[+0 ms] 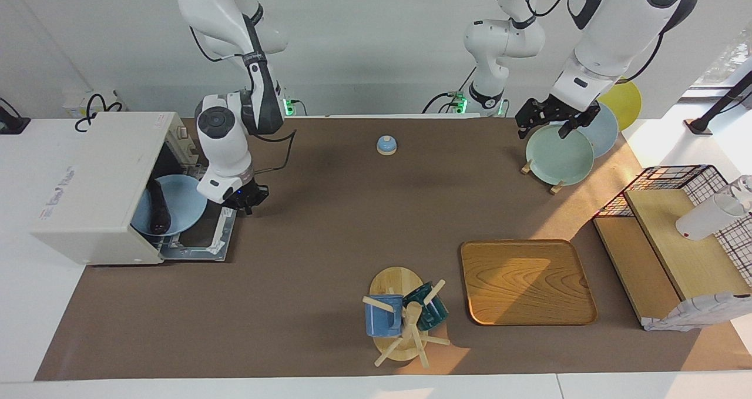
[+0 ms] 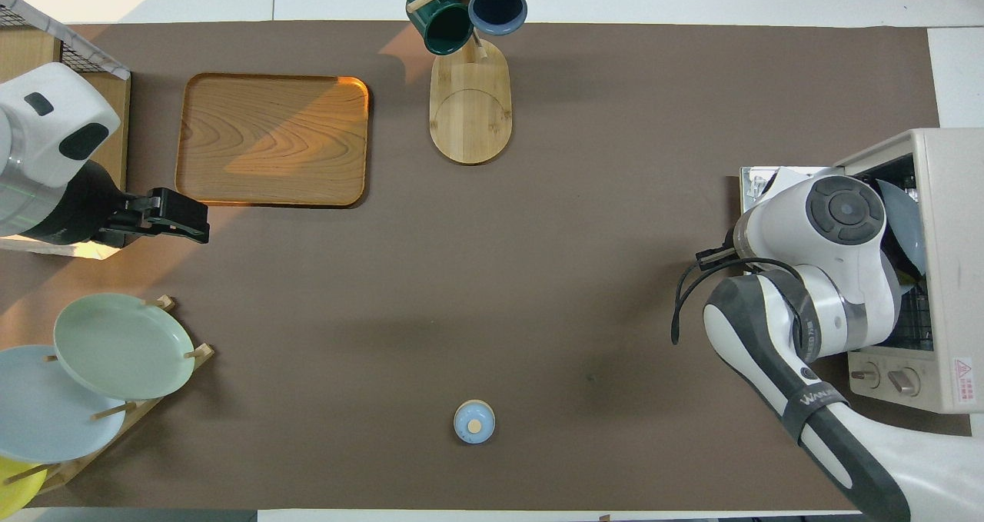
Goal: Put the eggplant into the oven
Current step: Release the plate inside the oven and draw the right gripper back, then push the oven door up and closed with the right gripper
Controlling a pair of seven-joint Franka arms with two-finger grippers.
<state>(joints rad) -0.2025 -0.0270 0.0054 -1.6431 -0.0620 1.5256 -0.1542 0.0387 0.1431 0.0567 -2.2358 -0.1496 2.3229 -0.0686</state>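
The white oven [image 1: 88, 187] stands at the right arm's end of the table with its door [image 1: 205, 237] folded down flat. The dark eggplant [image 1: 157, 208] lies on a light blue plate [image 1: 182, 205] in the oven's mouth. My right gripper [image 1: 247, 202] hangs shut and holds nothing, just off the door's outer edge and clear of the plate. In the overhead view the right arm covers the oven [image 2: 942, 222] mouth, so only a slice of the plate [image 2: 899, 214] shows and the eggplant is hidden. My left gripper [image 1: 545, 123] [image 2: 192, 226] waits open high between the plate rack and the wooden tray.
A plate rack with a green plate [image 1: 559, 153] stands at the left arm's end. A blue bell [image 1: 386, 145] sits near the robots. A wooden tray [image 1: 527, 281] and a mug tree [image 1: 405, 319] lie farther out, beside a wire shelf [image 1: 675, 240].
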